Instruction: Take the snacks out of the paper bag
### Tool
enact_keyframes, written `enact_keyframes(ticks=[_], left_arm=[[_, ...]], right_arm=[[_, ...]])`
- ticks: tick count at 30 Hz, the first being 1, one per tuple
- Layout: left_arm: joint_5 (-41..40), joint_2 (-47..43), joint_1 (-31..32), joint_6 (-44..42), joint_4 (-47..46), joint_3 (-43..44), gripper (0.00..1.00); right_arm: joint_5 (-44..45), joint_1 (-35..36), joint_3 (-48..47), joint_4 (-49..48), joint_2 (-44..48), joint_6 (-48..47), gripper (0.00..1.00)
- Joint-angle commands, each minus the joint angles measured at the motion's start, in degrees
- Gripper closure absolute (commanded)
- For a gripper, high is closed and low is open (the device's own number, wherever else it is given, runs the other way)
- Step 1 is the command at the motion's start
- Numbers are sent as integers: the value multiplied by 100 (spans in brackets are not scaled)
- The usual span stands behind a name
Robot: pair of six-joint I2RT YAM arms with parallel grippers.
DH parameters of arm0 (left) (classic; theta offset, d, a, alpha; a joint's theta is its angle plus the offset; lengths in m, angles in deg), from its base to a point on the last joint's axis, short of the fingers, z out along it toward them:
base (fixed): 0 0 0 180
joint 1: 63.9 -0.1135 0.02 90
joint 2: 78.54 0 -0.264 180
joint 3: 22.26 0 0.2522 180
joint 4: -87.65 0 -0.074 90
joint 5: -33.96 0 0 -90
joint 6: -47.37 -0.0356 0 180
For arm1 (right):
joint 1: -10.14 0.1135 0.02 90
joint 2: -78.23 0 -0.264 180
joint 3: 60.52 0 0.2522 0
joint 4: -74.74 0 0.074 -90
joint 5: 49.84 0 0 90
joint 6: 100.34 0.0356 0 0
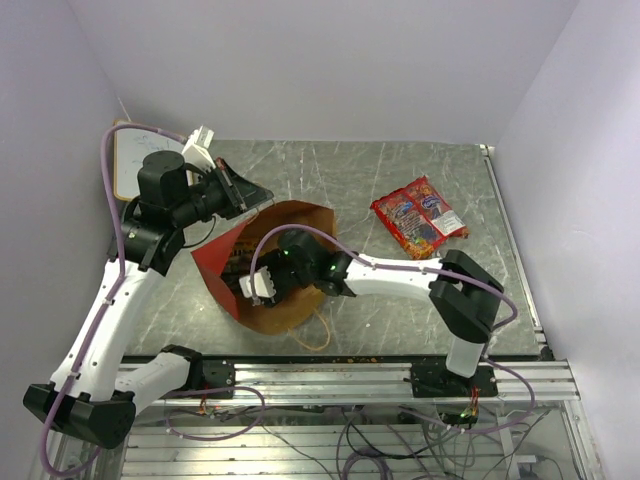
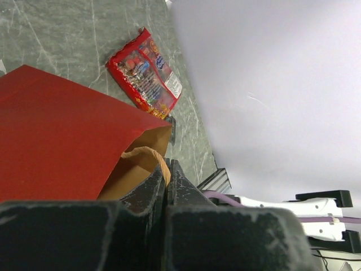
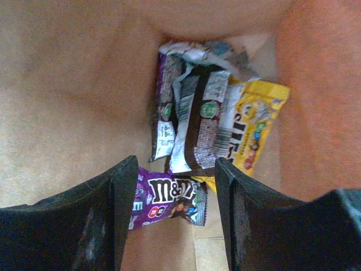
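The paper bag (image 1: 225, 262), red outside and brown inside, lies on the table with its mouth held up. My left gripper (image 2: 167, 169) is shut on the bag's upper loop handle (image 2: 148, 153) at the mouth. My right gripper (image 3: 176, 169) is open, deep inside the bag. Between and ahead of its fingers lie a purple candy pack (image 3: 163, 199), a brown pack (image 3: 197, 127) and a yellow pack (image 3: 256, 121), with a silvery pack (image 3: 208, 56) behind them. One red snack bag lies out on the table to the right, also in the left wrist view (image 2: 145, 74).
A white board (image 1: 135, 160) stands at the back left behind my left arm. The bag's second loop handle (image 1: 318, 335) lies on the table near the front rail (image 1: 330, 375). White walls close in the left, back and right.
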Motion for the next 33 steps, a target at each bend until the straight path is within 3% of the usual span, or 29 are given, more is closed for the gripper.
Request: enact_keyframes(ticks=[1, 26, 33], left_arm=[[211, -32, 5, -139, -1, 294, 93], [400, -74, 5, -381, 373, 424, 93], [153, -123, 6, -287, 572, 429, 93]], right_arm=[[72, 1, -114, -130, -326, -414, 44], [414, -235, -768, -880, -1605, -290, 43], [890, -228, -598, -1142, -1723, -220, 48]])
